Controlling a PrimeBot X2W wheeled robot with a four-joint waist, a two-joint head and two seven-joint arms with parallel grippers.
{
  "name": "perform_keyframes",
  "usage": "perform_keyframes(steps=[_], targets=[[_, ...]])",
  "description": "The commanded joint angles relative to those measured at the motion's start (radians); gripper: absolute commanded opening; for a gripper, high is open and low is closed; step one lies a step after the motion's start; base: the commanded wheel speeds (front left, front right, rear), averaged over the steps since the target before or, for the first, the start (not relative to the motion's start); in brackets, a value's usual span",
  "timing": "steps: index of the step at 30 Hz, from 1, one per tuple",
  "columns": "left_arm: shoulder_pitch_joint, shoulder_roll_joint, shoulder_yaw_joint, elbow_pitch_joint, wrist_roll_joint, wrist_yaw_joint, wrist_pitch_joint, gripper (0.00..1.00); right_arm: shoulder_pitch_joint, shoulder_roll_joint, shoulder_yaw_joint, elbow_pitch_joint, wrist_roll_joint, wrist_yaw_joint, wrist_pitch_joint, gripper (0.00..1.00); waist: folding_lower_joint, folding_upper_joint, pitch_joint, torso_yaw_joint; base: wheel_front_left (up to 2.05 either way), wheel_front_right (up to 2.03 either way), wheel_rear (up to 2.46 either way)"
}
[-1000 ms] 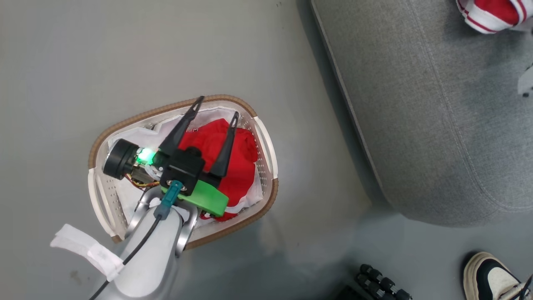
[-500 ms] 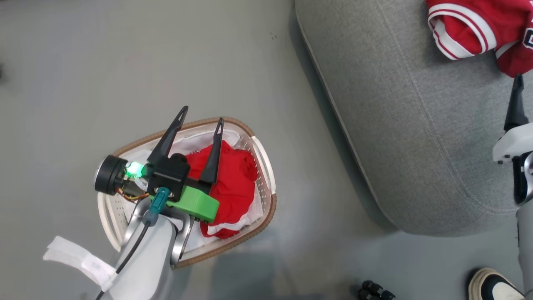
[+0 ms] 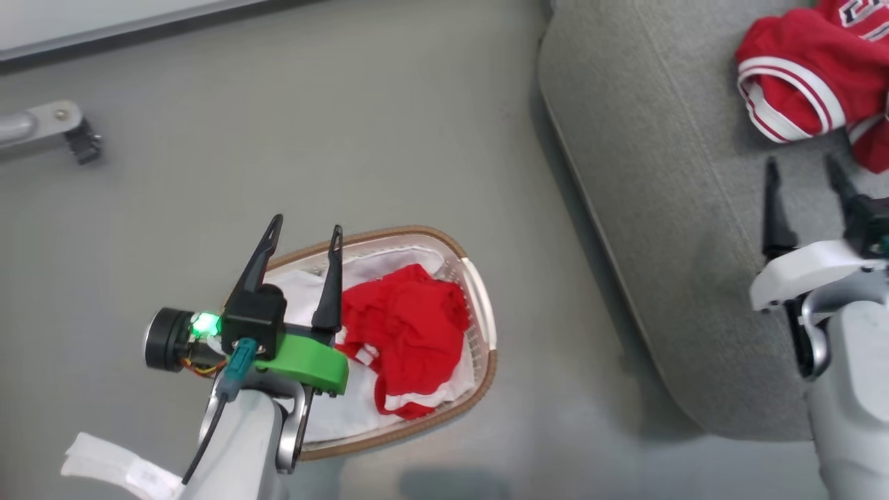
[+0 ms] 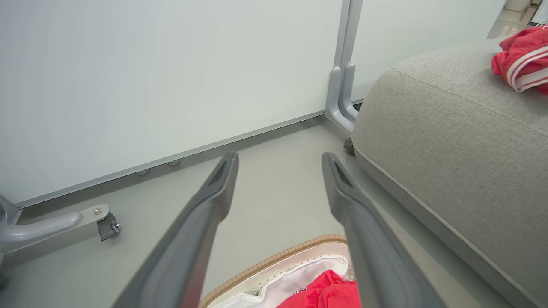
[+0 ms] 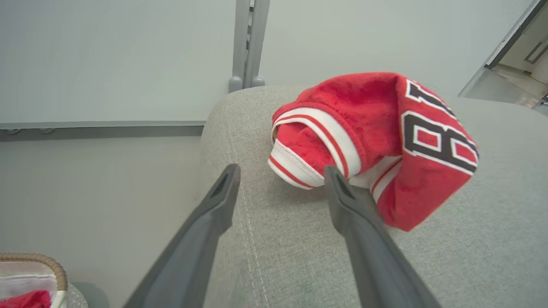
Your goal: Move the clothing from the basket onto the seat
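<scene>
The basket [image 3: 479,305] stands on the floor with a crumpled red garment [image 3: 410,340] in it, lying on white cloth. My left gripper [image 3: 308,223] hovers open over the basket's left part with nothing between its fingers; its wrist view shows the basket rim [image 4: 274,259] and the red garment [image 4: 325,291] below. The red jersey [image 3: 799,83] with block letters lies on the grey seat [image 3: 660,173]. My right gripper [image 3: 800,163] stands open just short of it. In the right wrist view the right gripper [image 5: 281,171] is empty, the jersey [image 5: 368,124] beyond its right fingertip.
A white cloth [image 3: 298,285] lines the basket. A white panel wall with a grey caster foot [image 3: 48,125] runs along the back. A grey post [image 5: 246,42] stands behind the seat. Bare grey floor lies between basket and seat.
The head view has shifted. My right gripper has come into it, open, below the jersey on the seat. My left gripper stays open, now more over the basket's left side.
</scene>
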Motion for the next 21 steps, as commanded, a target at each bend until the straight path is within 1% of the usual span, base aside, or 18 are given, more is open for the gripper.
perform_keyframes(steps=[1,9,17,21], targets=[[0.021,-0.004,0.012,-0.002,-0.013,0.005,-0.001,1.0,0.022,0.001,0.013,-0.003,0.004,-0.001,-0.005,1.0,0.0,0.0,-0.046,0.059,0.0,0.0,0.0],[0.071,-0.016,0.08,0.006,-0.02,0.02,-0.001,1.0,0.019,0.025,0.095,-0.008,0.004,-0.001,-0.005,1.0,0.0,0.0,-0.085,0.155,0.0,0.0,0.0],[0.109,-0.022,0.138,0.014,-0.023,0.032,-0.001,1.0,0.047,0.056,0.134,-0.022,0.019,-0.001,-0.005,1.0,0.0,0.0,-0.124,0.224,0.0,0.0,0.0],[0.13,-0.023,0.167,0.01,-0.03,0.037,-0.001,1.0,0.067,0.076,0.152,-0.032,0.025,-0.001,-0.005,1.0,0.0,0.0,-0.15,0.245,0.0,0.0,0.0]])
